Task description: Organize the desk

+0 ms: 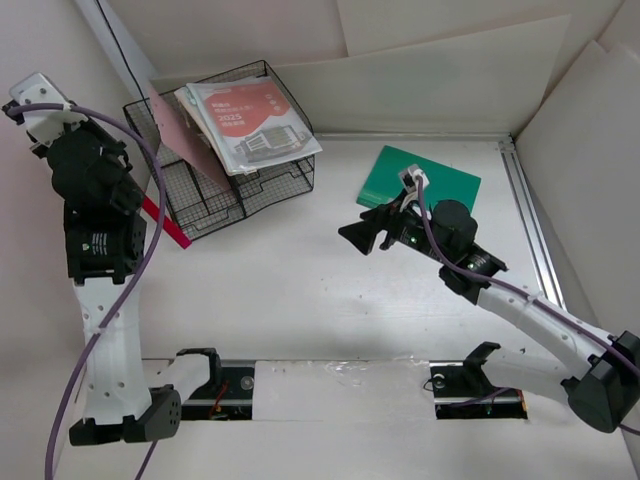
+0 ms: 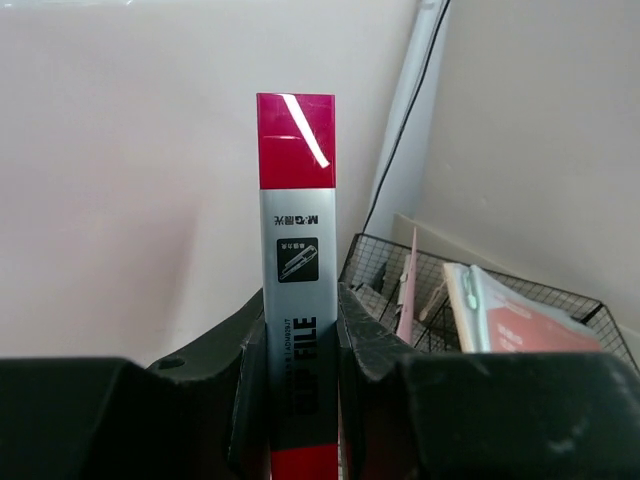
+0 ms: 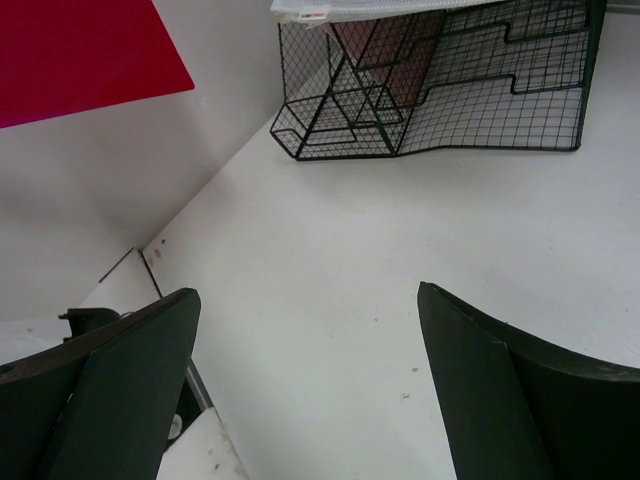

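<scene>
bare desk [image 1: 300, 300] open across the middle, wire tray [image 1: 215, 200] blocking far left, green folder [image 1: 450, 185] flat far right

Far left of the surface [image 1: 300, 290]: wire tray [image 1: 235, 185], booklets [image 1: 255, 125] stacked on top. Far right, well apart: flat sheet [image 1: 385, 170] lying on the surface. Just left of the tray: clip file [image 2: 296, 250], between the left gripper [image 2: 298, 330] jaws.

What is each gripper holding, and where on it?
The left gripper pinches the red-and-silver clip file by its silver labelled band. The right gripper is open and holds nothing.
</scene>
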Robot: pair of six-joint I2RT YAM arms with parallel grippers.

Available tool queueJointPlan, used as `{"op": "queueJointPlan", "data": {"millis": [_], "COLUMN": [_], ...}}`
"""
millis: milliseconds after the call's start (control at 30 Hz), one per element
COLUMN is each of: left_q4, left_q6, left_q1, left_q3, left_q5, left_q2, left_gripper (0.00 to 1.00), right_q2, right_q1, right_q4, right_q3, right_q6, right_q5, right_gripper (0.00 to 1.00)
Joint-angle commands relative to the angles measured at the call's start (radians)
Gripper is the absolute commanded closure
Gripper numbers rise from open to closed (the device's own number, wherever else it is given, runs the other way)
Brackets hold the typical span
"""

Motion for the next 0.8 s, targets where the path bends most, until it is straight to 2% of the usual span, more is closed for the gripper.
{"op": "queueJointPlan", "data": {"millis": [0,133,567,600,767], "left_q4": [0.048,0.086,0.332,0.332,0.36], "left_q6": [0.034,0.02,0.137,0.137,0.039], "left_q1": [0.005,0.005,0.005,0.014,0.155], "left_q3": [-0.023,-0.023,0.059,0.068,0.097], "left_q5": [-0.031,-0.006,0.061,0.061,0.251], "left_q2": [0.027,0.095,0.371,0.388,0.446], "left_gripper": [1.0,1.0,1.0,1.0,1.0], "right_q2": [-0.032,-0.032,-0.005,-0.005,-0.005], "right_q1": [0.021,0.021,0.03,0.03,0.03], "right_q4": [0.033,0.033,0.033,0.033,0.023], "right_q3": [0.03,0.02,0.02,0.02,0.02], "right_q6": [-0.006,-0.006,-0.024,-0.024,-0.033], "right_q5": [0.014,0.014,0.069,0.069,0.104], "right_gripper": [0.04,0.04,0.04,0.04,0.04]}}
